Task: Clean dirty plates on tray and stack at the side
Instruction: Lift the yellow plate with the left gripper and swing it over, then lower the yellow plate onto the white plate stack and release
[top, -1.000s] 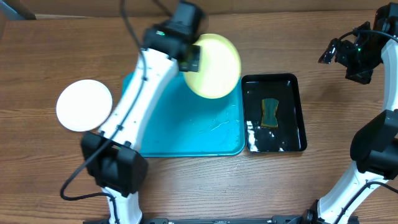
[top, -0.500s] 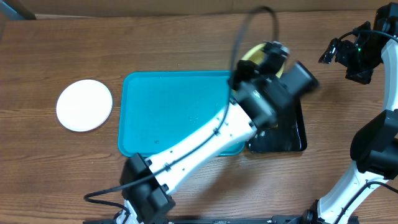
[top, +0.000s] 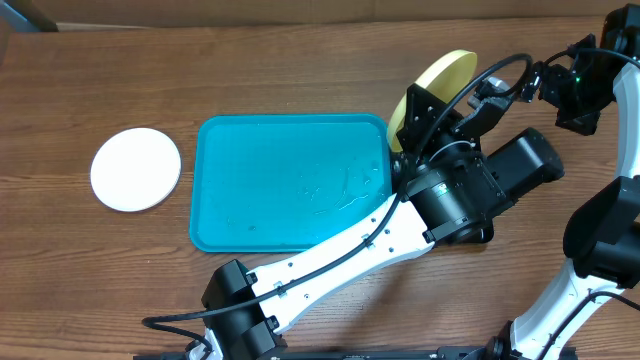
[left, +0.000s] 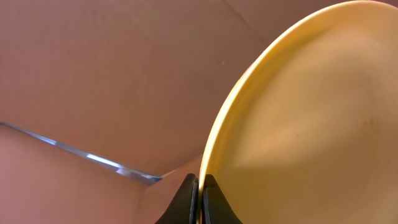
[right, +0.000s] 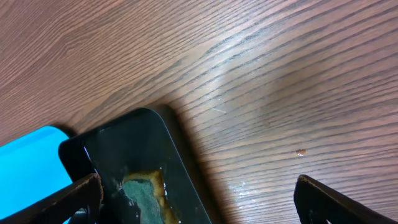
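My left gripper (left: 199, 199) is shut on the rim of the pale yellow-green plate (left: 311, 124). In the overhead view the plate (top: 435, 78) is held tilted on edge above the black tray, just right of the turquoise tray (top: 290, 180). The turquoise tray holds no plates, only wet streaks. One white plate (top: 136, 168) lies flat on the table left of the turquoise tray. My right gripper (top: 530, 85) is open and empty, high at the far right; its fingers frame the right wrist view (right: 199, 199). A third plate is not in view.
A glossy black tray (right: 143, 162) with water and a green-yellow sponge (right: 146, 193) sits right of the turquoise tray, mostly hidden under my left arm (top: 460, 190) in the overhead view. Wet spots show on the wood near it.
My left arm has swung right from the turquoise tray's far edge, carrying the yellow-green plate over the black tray and tilting it on edge. The right arm has not moved.
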